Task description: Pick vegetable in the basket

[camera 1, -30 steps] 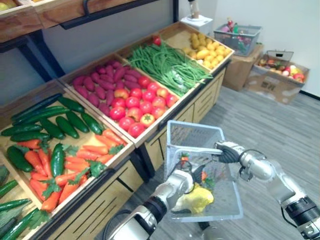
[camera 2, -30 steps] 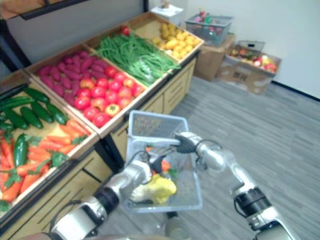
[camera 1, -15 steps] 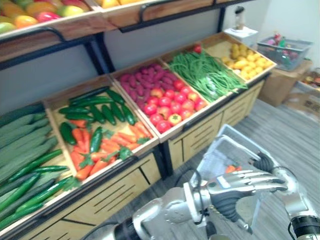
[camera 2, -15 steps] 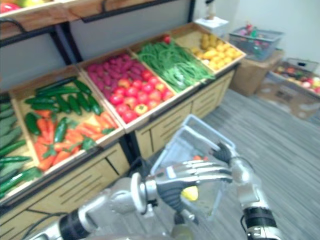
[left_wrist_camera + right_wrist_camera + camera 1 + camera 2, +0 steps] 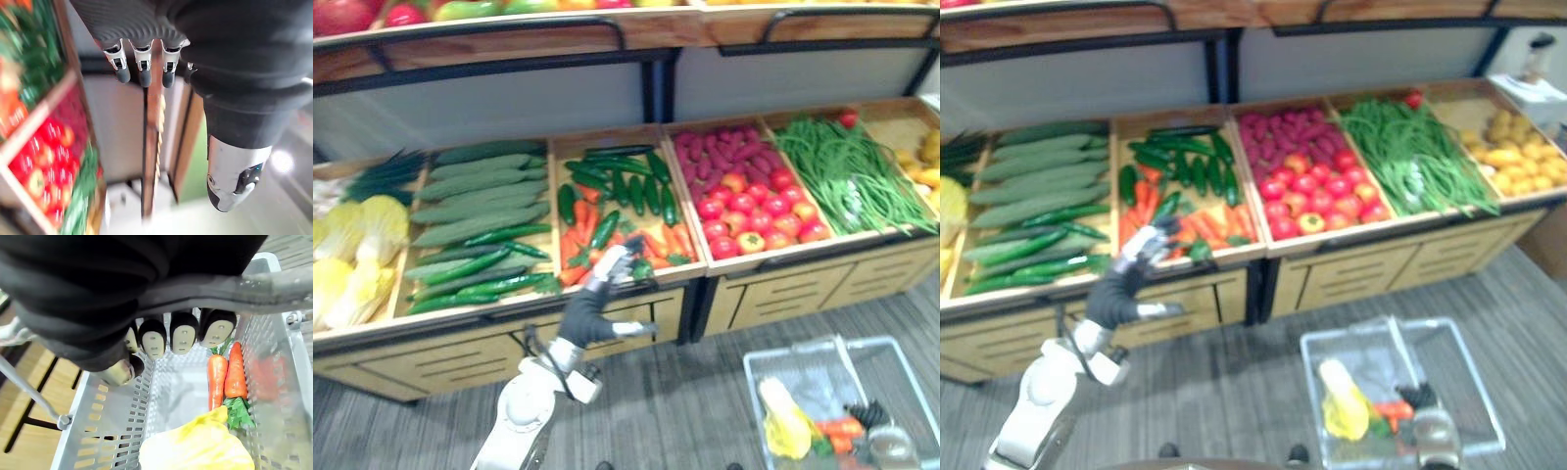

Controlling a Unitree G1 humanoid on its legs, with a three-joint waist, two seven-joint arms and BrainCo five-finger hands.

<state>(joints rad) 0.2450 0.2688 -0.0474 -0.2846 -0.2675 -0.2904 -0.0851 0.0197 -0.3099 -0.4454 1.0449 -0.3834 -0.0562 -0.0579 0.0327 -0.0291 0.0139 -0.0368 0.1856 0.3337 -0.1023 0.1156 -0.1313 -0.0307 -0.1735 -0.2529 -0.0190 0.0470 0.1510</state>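
Swinging the left hand up and away from the basket

The wooden stand (image 5: 773,294) lies ahead of the left hand (image 5: 582,311). The basket (image 5: 107,431) hangs by its handle (image 5: 274,281), which the right hand (image 5: 183,335) curls round. It carries a yellow cabbage (image 5: 195,445) and a carrot pair (image 5: 234,372). The left hand's straight, empty fingers move fast, high in front of the stand.

A pale grey basket (image 5: 112,431) patterned with rows of slotted holes is seen. In it lie orange carrots (image 5: 227,377) with green tops and a yellow leafy vegetable (image 5: 195,450). The right robot hand (image 5: 171,335) is clad in a black ribbed cover, and its dark fingertips are set with beige pads. The left robot hand (image 5: 592,304) is covered in dark ribbing, with silver fingers. On the tan wooden stand (image 5: 773,294), dark green cucumbers (image 5: 631,186), red tomatoes (image 5: 754,211), purple sweet potatoes (image 5: 715,157) and green beans (image 5: 847,171) are displayed. The floor (image 5: 695,411) is striped in grey.
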